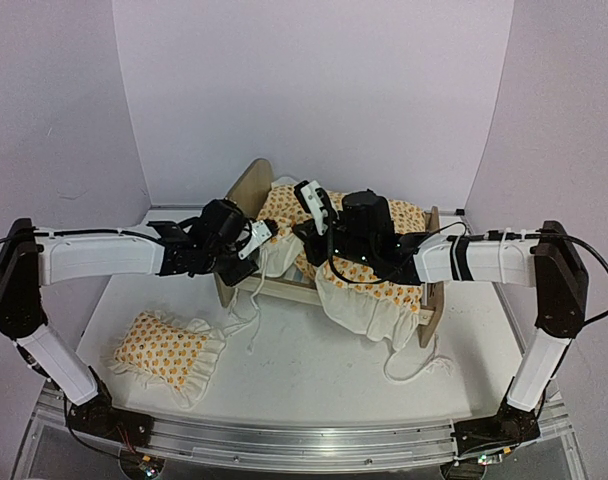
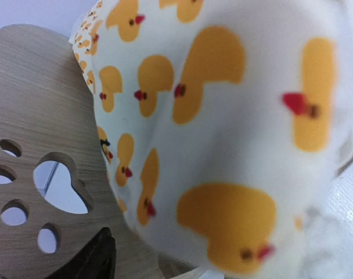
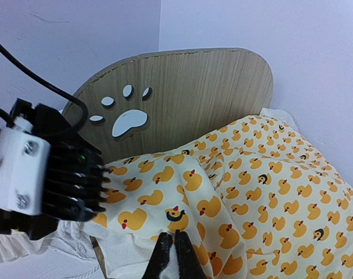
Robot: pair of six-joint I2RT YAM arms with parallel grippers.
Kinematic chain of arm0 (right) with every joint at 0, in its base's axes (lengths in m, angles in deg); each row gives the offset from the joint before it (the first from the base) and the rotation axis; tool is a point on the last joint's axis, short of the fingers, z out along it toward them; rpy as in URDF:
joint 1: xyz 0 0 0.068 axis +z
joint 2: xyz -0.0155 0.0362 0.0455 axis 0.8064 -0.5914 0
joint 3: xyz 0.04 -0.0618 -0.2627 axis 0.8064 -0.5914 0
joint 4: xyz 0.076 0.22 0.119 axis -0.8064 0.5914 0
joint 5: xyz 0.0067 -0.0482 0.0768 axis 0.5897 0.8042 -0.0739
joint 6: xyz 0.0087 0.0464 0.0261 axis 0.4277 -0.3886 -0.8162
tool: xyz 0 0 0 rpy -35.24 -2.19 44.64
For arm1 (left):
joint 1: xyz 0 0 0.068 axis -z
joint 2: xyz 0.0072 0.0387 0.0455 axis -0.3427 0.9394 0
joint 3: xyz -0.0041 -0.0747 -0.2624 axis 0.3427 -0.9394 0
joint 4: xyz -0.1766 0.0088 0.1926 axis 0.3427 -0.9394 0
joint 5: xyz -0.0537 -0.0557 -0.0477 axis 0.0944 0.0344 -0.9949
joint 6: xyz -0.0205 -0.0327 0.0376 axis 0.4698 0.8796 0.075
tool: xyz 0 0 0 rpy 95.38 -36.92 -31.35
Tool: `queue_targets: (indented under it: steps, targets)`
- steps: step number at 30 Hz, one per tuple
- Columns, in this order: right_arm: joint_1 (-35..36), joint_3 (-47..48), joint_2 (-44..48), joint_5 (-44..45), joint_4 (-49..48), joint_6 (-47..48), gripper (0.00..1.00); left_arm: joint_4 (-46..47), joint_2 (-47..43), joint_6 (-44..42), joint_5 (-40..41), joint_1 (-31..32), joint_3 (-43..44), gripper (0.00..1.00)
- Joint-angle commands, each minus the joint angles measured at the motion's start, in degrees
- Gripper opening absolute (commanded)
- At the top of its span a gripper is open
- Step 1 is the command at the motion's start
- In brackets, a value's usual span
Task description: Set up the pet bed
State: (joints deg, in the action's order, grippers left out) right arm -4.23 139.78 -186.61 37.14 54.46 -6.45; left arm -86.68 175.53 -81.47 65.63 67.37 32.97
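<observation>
Bed (image 1: 248,186) sits mid-tabletop (image 1: 314,385) toward the back, with the blanket (image 1: 384,290) draped over it and spilling off the near rail. I judge I'm spreading the cover. My right fingers (image 3: 185,261) are pressed together at a fold. My left fingers (image 2: 98,258), by the headboard, are parted. Next I should square the cloth, then fetch the pillow (image 1: 164,345), which lies near-left with room around it.

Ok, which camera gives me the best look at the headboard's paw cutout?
Right wrist: the headboard faces it, with the whole paw cutout showing. Left wrist has the cutout close but clipped at the frame edge. Top external shows only the headboard's slanted top, no cutout.
</observation>
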Motion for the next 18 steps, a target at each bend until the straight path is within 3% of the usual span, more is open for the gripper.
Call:
queue_targets:
  steps: [1,9,14,18]
  targets:
    - [-0.22,1.85,2.77,-0.52,-1.51,-0.57,0.00,-1.24,-10.11,9.28,-7.28,-0.71,0.88,0.74]
    - [-0.25,2.80,2.02,1.37,-0.99,-2.05,0.00,1.67,-24.42,36.60,-25.29,-5.56,-11.09,0.78]
    - [-0.21,3.30,1.84,1.29,-0.50,-2.91,0.00,15.73,-29.15,56.96,-32.33,-7.24,-26.61,0.67]
    - [-0.21,3.76,1.50,0.45,-0.28,-3.70,0.00,26.18,-25.73,67.76,-30.21,-7.11,-33.44,0.53]
